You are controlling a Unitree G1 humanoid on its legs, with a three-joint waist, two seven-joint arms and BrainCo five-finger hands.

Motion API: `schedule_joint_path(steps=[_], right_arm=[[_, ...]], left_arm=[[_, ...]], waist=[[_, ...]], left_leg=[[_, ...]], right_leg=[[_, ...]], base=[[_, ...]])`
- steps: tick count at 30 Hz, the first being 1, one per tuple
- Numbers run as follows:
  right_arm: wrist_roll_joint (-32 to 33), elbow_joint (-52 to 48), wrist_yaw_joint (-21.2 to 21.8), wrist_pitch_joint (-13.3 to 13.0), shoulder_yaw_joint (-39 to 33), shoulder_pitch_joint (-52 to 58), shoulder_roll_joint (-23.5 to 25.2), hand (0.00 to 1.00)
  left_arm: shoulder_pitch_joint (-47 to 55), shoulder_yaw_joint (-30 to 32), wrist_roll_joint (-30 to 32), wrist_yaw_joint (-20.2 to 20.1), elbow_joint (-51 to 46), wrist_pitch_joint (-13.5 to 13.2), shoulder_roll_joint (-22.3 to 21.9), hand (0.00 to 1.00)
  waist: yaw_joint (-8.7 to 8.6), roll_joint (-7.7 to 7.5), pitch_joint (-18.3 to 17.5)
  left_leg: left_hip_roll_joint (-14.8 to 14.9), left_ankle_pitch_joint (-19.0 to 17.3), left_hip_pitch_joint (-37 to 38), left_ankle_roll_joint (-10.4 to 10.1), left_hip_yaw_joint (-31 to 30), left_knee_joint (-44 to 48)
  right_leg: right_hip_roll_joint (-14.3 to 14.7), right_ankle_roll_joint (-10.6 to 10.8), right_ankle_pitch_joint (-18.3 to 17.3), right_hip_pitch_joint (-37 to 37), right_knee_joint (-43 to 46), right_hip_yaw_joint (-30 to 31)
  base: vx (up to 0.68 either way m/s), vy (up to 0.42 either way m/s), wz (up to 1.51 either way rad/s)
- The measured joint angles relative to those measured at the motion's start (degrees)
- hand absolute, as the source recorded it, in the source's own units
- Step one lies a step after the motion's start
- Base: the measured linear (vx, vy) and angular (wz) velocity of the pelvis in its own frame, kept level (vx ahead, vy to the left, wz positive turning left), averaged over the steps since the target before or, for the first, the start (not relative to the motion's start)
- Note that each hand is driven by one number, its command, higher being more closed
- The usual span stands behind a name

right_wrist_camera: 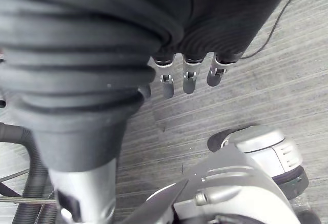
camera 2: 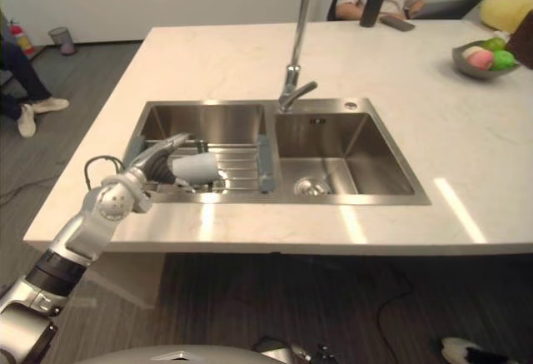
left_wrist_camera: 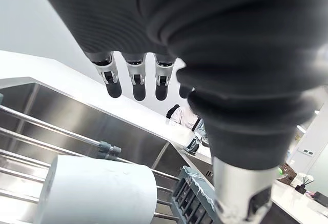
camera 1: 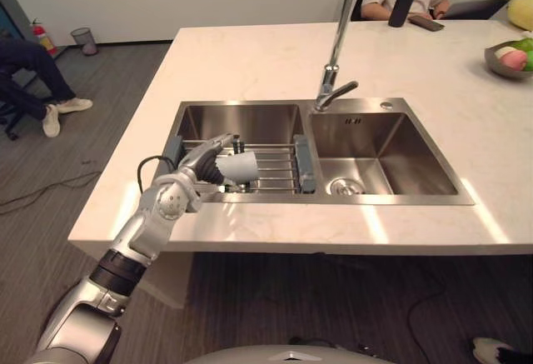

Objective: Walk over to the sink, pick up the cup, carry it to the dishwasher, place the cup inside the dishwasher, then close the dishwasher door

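Left robot hand (camera 1: 208, 154) hovered right beside the cup (camera 1: 242, 167), fingers straight, thumb held wide, nothing gripped yet. The cup lay on its side on the wire rack (camera 1: 279, 164) across the left basin of the sink (camera 1: 250, 118), set in the worktop (camera 1: 250, 56). Pick-up step, by the look of it. Next move called for curling fingers and thumb round the cup's body, then lifting clear. Right robot hand (right_wrist_camera: 187, 78) hung over the floor (right_wrist_camera: 287, 70), fingers loose.

You have bright, even overhead light: pale glare streaks cross the counter (camera 1: 250, 56) near its front edge, the sink (camera 1: 391, 181) steel gleams, and the floor (camera 1: 250, 297) beneath lies in shadow.
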Motion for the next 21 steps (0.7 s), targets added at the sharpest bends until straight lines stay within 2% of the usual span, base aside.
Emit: schedule_joint_path(steps=[5, 9, 14, 21], right_arm=[[0.01, -0.01, 0.23, 0.96, -0.03, 0.61, -0.05, 0.00], [0.00, -0.05, 0.36, 1.10, -0.06, 0.84, -0.08, 0.00], [-0.05, -0.06, 1.12, 1.07, -0.49, 1.06, -0.14, 0.00], [-0.01, -0.34, 1.71, 0.92, -0.67, 1.15, -0.17, 0.00]], left_arm=[[-2.13, -0.09, 3.77, -3.25, 4.14, 2.84, 0.53, 0.00], [-3.66, -0.13, 5.01, -4.15, 6.19, 4.05, 1.04, 0.00], [-5.55, -0.15, 6.56, -4.78, 8.28, 4.45, 1.84, 0.00], [-8.72, -0.14, 7.03, -4.82, 11.45, 4.36, 3.33, 0.00]], waist=[[-1.36, 0.03, -0.02], [-1.57, 0.05, -0.03], [-1.76, 0.20, -0.08], [-3.05, 0.76, -0.19]], left_leg=[[0.04, 0.00, 0.08, -0.01, 0.22, -0.01], [0.07, -0.05, 0.06, -0.08, 0.61, -0.04], [0.03, -0.30, 0.01, -0.26, 1.33, -0.05], [-0.03, -0.50, -0.01, -0.38, 1.34, -0.04]], right_leg=[[-0.01, 0.06, 0.15, -0.08, -0.44, 0.23], [0.02, 0.06, 0.38, -0.07, -1.02, 0.56], [0.10, 0.11, 0.86, -0.14, -1.49, 1.30], [0.12, 0.11, 0.87, -0.38, -1.48, 1.67]], base=[[-0.02, -0.009, -0.02], [-0.01, -0.014, -0.05], [0.02, -0.012, -0.08], [-0.01, -0.019, -0.03]])
